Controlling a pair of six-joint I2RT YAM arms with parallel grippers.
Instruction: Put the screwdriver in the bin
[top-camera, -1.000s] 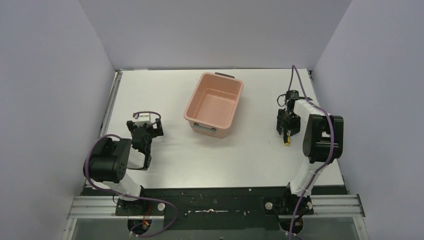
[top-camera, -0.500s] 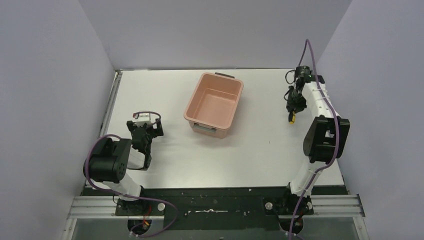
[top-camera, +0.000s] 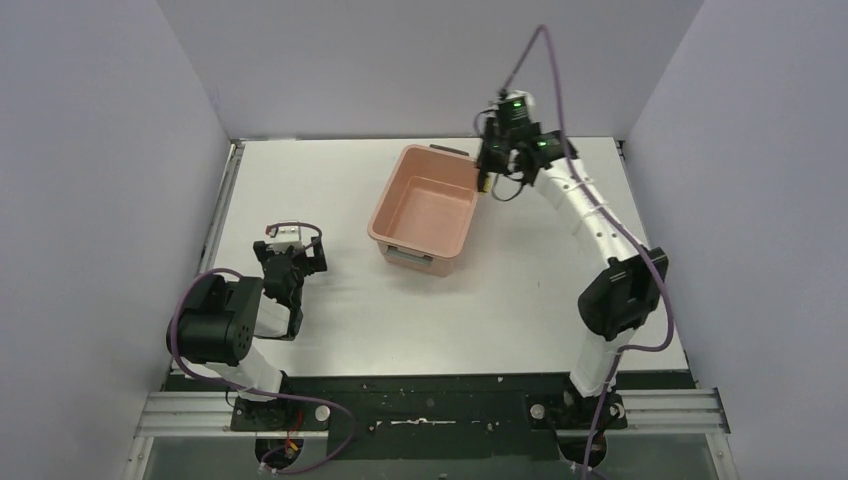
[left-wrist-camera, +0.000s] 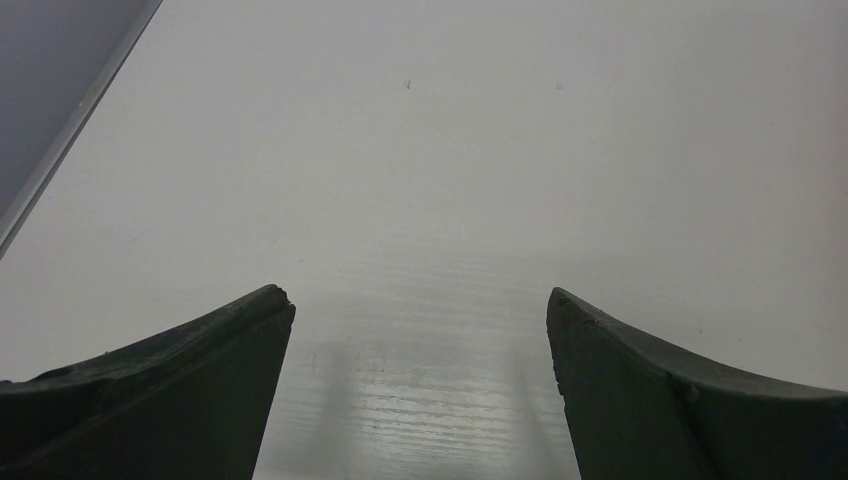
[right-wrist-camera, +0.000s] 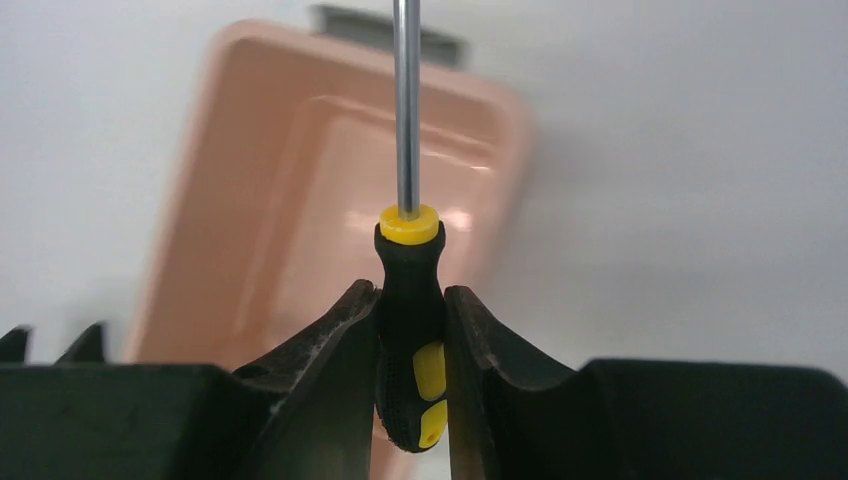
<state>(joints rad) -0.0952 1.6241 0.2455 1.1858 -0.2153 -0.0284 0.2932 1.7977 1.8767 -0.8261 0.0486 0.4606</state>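
Currently clamps screwdriver (right-wrist-camera: 408, 226) by handle in right gripper (right-wrist-camera: 410, 293) above the bin's (top-camera: 430, 215) far right rim, not yet lined up for dropping inside. Holds left gripper (left-wrist-camera: 420, 305) spread apart, idle, left of the bin.

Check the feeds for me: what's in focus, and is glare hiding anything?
Right wrist: the screwdriver handle is sharp, the bin behind it soft, with a small highlight on its floor. Left wrist: a pale sheen on the table between the left gripper's dark fingers, nothing hidden. Top external: even light, crisp except for the motion-blurred right gripper and forearm.
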